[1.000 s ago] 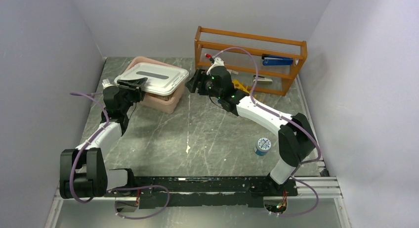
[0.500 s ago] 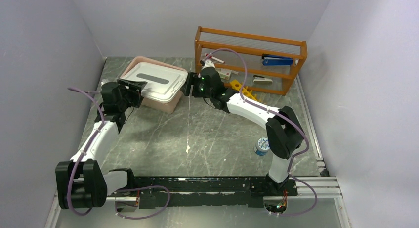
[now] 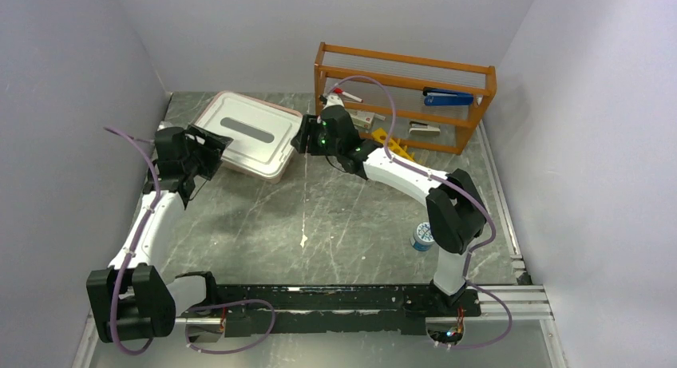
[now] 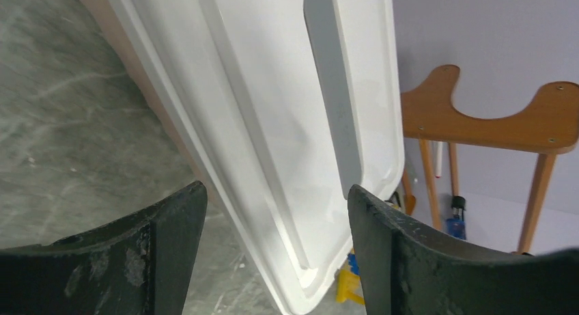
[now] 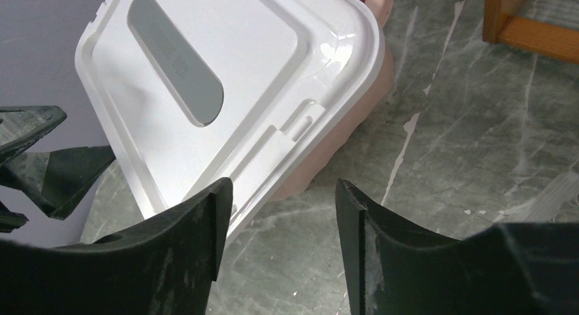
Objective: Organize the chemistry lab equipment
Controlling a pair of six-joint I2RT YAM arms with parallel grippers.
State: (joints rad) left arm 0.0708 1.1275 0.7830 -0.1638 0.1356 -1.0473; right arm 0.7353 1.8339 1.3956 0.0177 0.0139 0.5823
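Note:
A white lid (image 3: 247, 132) with a grey oval patch lies on the pink box (image 5: 351, 127) at the back left. My left gripper (image 3: 209, 151) is at the lid's left edge, open, and in its wrist view the lid (image 4: 273, 89) runs between the spread fingers without either one pressing on it. My right gripper (image 3: 299, 136) is open at the lid's right corner (image 5: 321, 89), with the lid's rim and some table showing between its fingers (image 5: 205, 240). The chemistry lab equipment is out of view; whatever the box holds is hidden under the lid.
An orange wooden rack (image 3: 403, 65) stands at the back right with a blue stapler (image 3: 447, 96) and a red-capped marker (image 3: 345, 92) on it. A yellow piece (image 3: 391, 140) lies before it. A small round blue-white pot (image 3: 425, 235) sits by the right arm.
The lid, held tilted above the box by my left gripper, now lies flat on it. That gripper has opened and drawn back left. My right gripper moved left to the lid's corner and narrowed slightly.

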